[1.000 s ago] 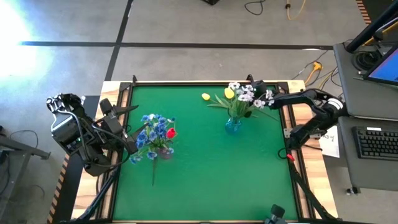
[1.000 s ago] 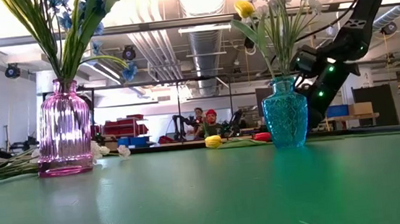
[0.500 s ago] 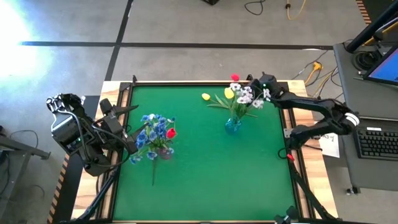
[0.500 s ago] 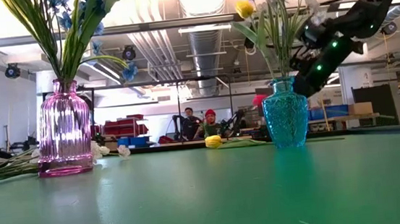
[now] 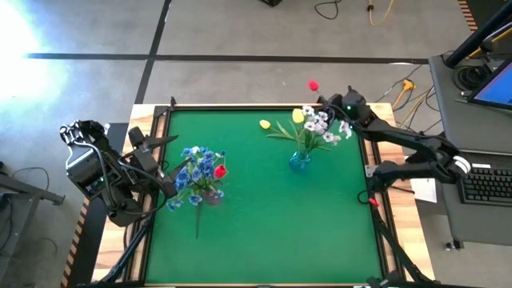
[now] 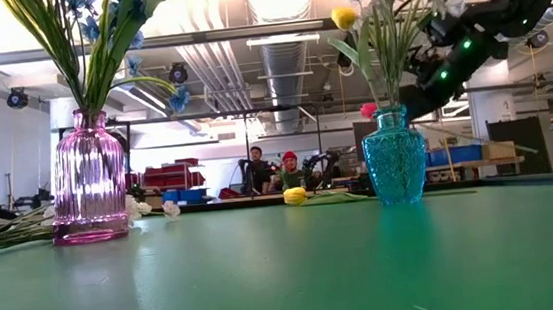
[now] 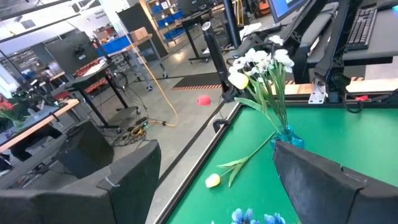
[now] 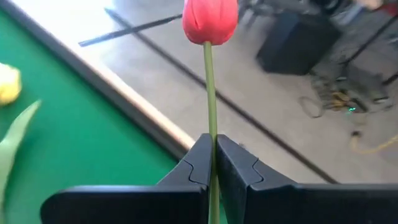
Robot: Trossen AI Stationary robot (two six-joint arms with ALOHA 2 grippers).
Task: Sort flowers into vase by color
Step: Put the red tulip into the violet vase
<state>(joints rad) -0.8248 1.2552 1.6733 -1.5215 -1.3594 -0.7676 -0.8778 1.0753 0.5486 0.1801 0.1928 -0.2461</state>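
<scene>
My right gripper (image 5: 334, 102) is at the table's far right, shut on a red tulip; its bud (image 5: 312, 85) sticks out past the far edge. Beside it the blue vase (image 5: 299, 160) holds white clusters and a yellow bud (image 6: 345, 15). A second yellow tulip (image 5: 265, 124) lies flat on the green mat. The pink vase (image 6: 88, 181) at the left holds blue flowers and a red one (image 5: 220, 170). My left gripper (image 5: 164, 164) waits open beside the pink vase, with nothing between its fingers. My right gripper pinches the red tulip's thin green stem (image 8: 211, 124) between its two fingers (image 8: 199, 158), a short way below the bud (image 8: 210, 18). The stem runs along the fingers and out past their tips. The tulip is lifted clear of the table, with the bud leading toward the far side.
Loose green stems (image 6: 2, 234) and a small white flower (image 6: 169, 210) lie on the mat by the pink vase. A desk with a keyboard (image 5: 484, 182) stands to the right of the table. People (image 6: 273, 170) sit in the room behind it.
My right gripper has risen and swung toward the far edge, tipping up from a steep downward slant to a shallower one. The red tulip, which lay on the mat behind the blue vase, has been lifted clear, and its bud now reaches beyond the far edge.
</scene>
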